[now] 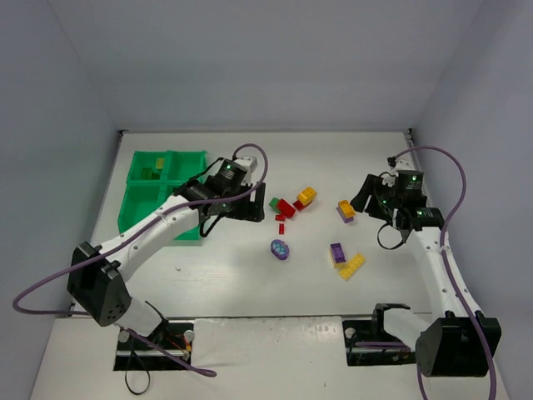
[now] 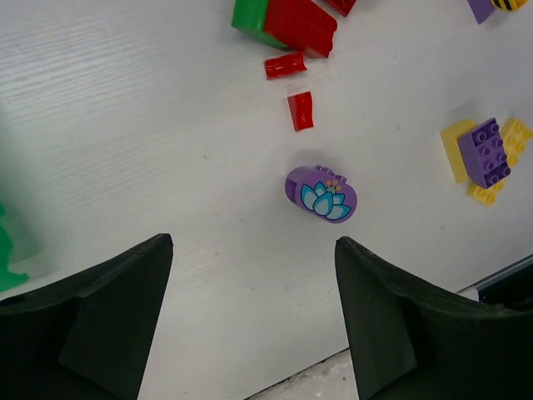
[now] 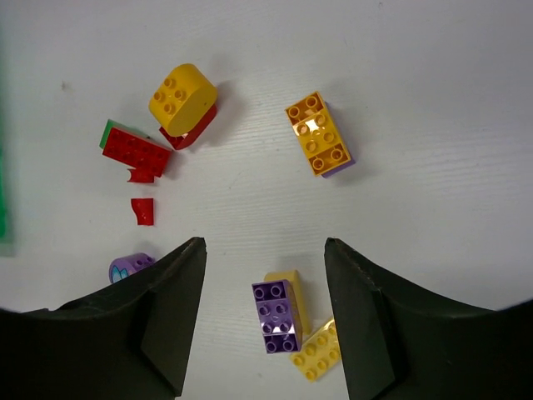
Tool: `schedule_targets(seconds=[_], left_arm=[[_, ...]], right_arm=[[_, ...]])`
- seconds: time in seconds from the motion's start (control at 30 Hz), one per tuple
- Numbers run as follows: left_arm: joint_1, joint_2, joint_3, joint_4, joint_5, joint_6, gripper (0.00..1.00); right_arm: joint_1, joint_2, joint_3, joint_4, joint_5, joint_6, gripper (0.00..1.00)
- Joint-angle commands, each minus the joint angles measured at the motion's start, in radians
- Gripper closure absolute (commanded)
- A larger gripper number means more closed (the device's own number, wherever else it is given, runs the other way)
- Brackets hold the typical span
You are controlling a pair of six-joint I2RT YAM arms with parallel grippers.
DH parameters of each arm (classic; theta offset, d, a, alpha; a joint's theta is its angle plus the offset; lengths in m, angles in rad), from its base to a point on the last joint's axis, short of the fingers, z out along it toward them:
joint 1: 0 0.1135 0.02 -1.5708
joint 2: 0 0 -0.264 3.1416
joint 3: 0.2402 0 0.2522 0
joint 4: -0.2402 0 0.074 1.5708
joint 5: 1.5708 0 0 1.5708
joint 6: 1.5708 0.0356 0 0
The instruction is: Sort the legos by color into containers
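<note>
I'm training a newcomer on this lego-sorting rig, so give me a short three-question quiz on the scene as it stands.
1. True or false: the oval piece lies in the tray.
2. Which colour of brick touches the green brick? A red, B purple, C yellow.
3. How many small red bits lie between the red brick and the oval piece?
Key: 1 false, it lies on the table; 2 A; 3 two.
</note>
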Motion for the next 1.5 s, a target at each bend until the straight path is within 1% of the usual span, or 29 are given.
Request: schedule_targets(seconds=[0.0,0.1,0.13,0.2,0.23,0.27,0.4,0.63,0.8,0.87,0.93,1.0,1.03,1.07,1.17,1.2,1.3,1.47], left_arm=[[-0.008,0.007,0.027,0.08,0.0,-0.027,0.27],[-0.022,0.034,0.044,0.088,0.031,-0.027,0.27],[-0.028,0.038,0.047,0.086,0.04,-0.033,0.27],[-0.054,0.046,0.041,0.086,0.048,-0.041,0.27],[-0.063,0.049,0.033,0.088,0.048,-0.049,0.27],[-0.074,0.055,0.013,0.084,0.048,-0.063,0.27],[-0.073,0.06,-0.001,0.086,0.042,-0.069,0.27],[-0.07,0.063,0.016,0.08,0.056,-0.058,0.28],[-0.065,0.049,0.011,0.074,0.063,-0.034,0.28],[-0.054,0.037,0.004,0.071,0.063,-0.024,0.28],[-0.039,0.018,-0.007,0.069,0.068,-0.014,0.28],[0.002,0.002,-0.027,0.065,0.095,-0.017,0.29],[0.022,-0.017,-0.036,0.065,0.111,-0.021,0.29],[0.06,-0.028,-0.057,0.068,0.129,-0.027,0.29],[0.111,-0.08,-0.102,0.077,0.161,-0.043,0.3],[0.117,-0.092,-0.108,0.074,0.161,-0.038,0.3],[0.133,-0.13,-0.127,0.046,0.138,-0.032,0.3],[0.159,-0.173,-0.171,0.035,0.135,-0.043,0.3]], right_arm=[[0.008,0.014,-0.001,0.006,0.011,-0.006,0.44],[0.008,0.014,-0.005,-0.002,0.006,0.002,0.45],[0.034,0.019,-0.008,-0.012,0.009,0.002,0.45],[0.048,0.039,-0.022,-0.026,0.018,0.002,0.45],[0.072,0.046,-0.028,-0.037,0.037,0.005,0.45],[0.138,0.072,-0.04,-0.038,0.09,0.022,0.45],[0.232,0.109,-0.033,-0.037,0.164,0.048,0.43],[0.269,0.152,0.007,-0.006,0.135,0.027,0.39],[0.323,0.201,0.024,0.018,0.074,-0.086,0.38],[0.35,0.212,0.033,0.041,0.052,-0.116,0.39],[0.39,0.241,0.052,0.057,0.045,-0.163,0.44],[0.413,0.295,0.102,0.072,0.04,-0.182,0.52],[0.418,0.313,0.123,0.08,0.029,-0.209,0.52],[0.424,0.335,0.16,0.105,0.023,-0.223,0.52],[0.441,0.416,0.205,0.144,0.005,-0.279,0.48],[0.441,0.463,0.241,0.147,-0.012,-0.297,0.45],[0.442,0.549,0.297,0.161,-0.055,-0.363,0.41],[0.447,0.669,0.36,0.173,-0.084,-0.43,0.39]])
